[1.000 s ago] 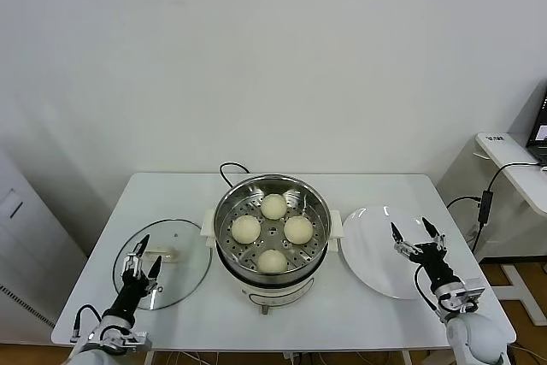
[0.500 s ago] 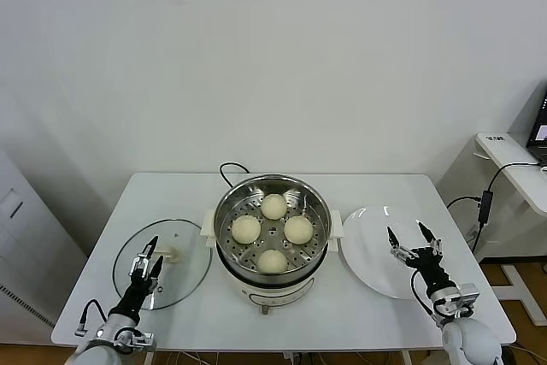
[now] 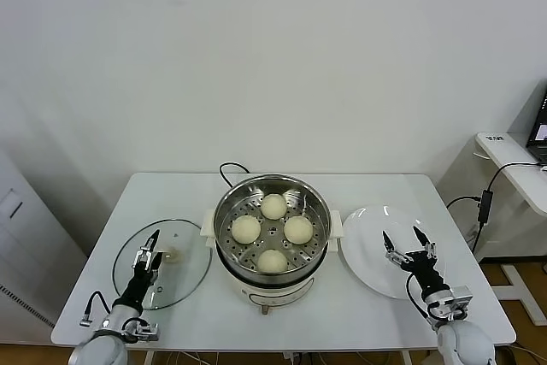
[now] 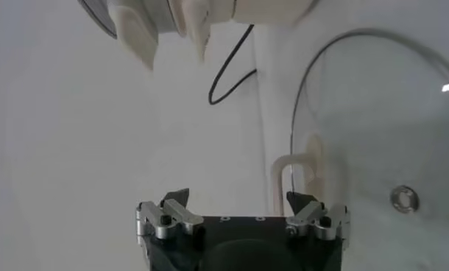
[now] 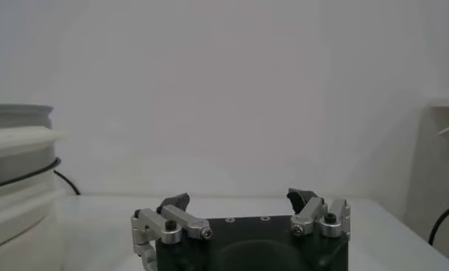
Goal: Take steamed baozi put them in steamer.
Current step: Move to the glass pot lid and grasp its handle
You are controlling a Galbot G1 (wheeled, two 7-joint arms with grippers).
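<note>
At the left edge of the white table (image 3: pixel 171 190), the left gripper (image 3: pixel 150 246) hangs with its fingers spread and empty over the near part of the round glass lid (image 3: pixel 162 274), whose cream handle (image 4: pixel 289 171) shows just ahead of it in the left wrist view. In the middle stands the steamer (image 3: pixel 272 228), black cord (image 3: pixel 229 168) trailing behind it, and all four steamed baozi (image 3: pixel 273 233) sit on its perforated tray, one at the back, two side by side in the middle, one at the front. To its right the flat white plate (image 3: pixel 369 250) is bare, and the right gripper (image 3: pixel 403 244) hovers over it, fingers likewise spread and holding nothing. Judging by this, the loading looks finished: the buns lie inward of both grippers, roughly midway between them, so neither arm is clearly nearer. If anything remains, it is probably the lid, which lies directly under the left gripper.
</note>
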